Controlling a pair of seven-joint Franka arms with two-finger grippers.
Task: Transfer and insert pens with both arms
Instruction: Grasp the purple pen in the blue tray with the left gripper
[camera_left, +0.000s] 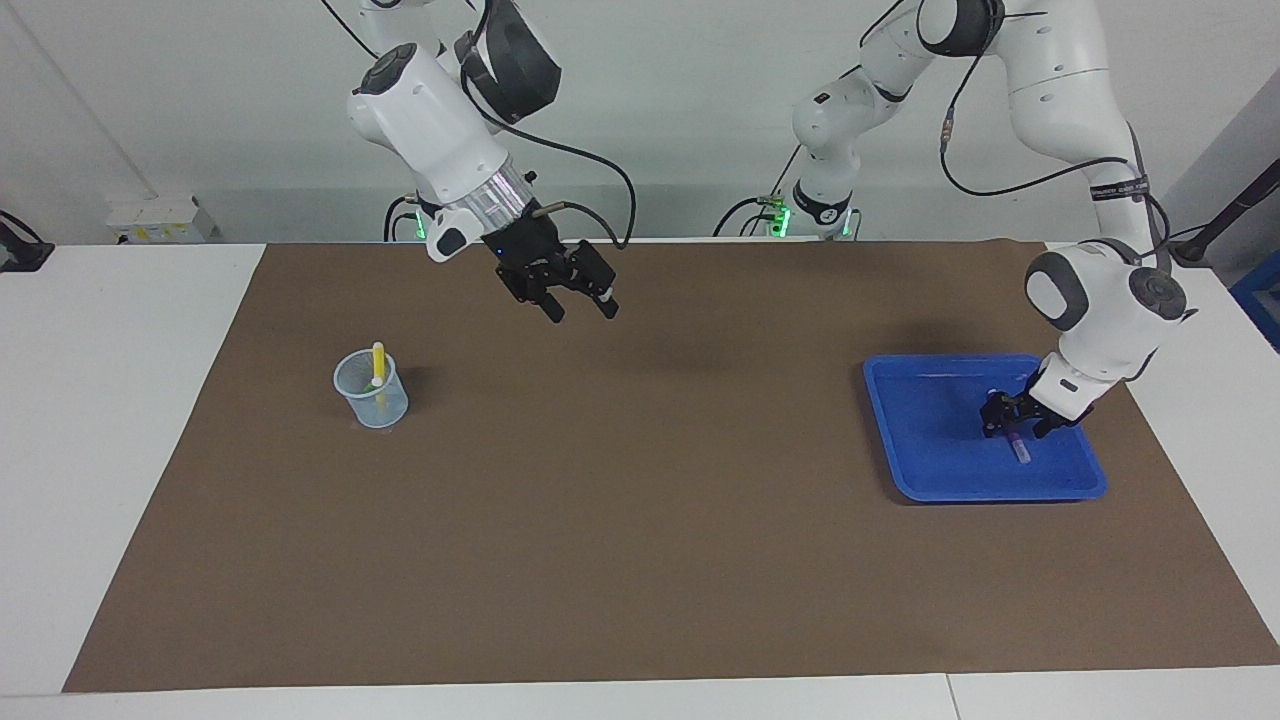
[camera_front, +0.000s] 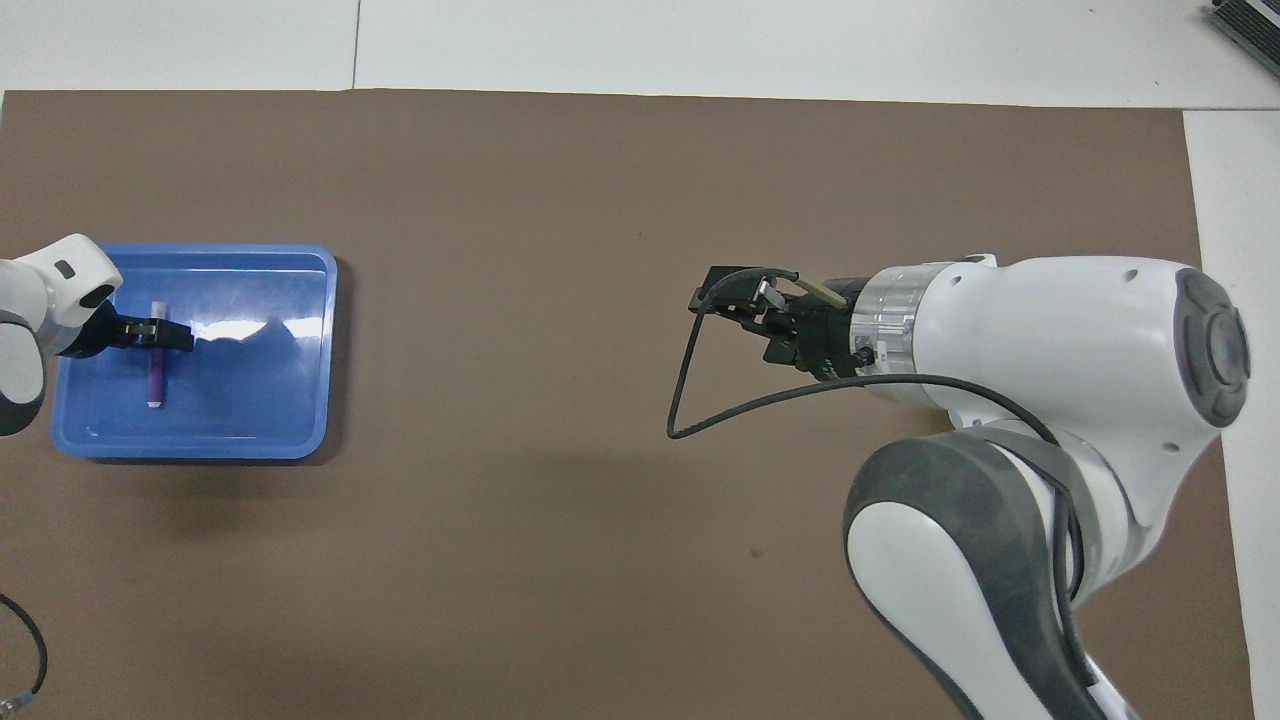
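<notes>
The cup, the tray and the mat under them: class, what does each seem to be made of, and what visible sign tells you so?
Cup: probably thin clear plastic with a bluish tint; the yellow pen shows through its wall.
Tray: likely glossy moulded blue plastic; bright light reflections on its floor and rounded corners.
Mat: looks like matte brown paper or card; flat, no shine. This could be another thin sheet.

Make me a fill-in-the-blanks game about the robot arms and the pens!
1. The purple pen lies in the ____ tray.
2. The yellow pen stands in the clear ____.
3. The left gripper is down over the ____ pen.
4. The right gripper hangs empty over the ____ mat.

Missing words: blue; cup; purple; brown
</notes>
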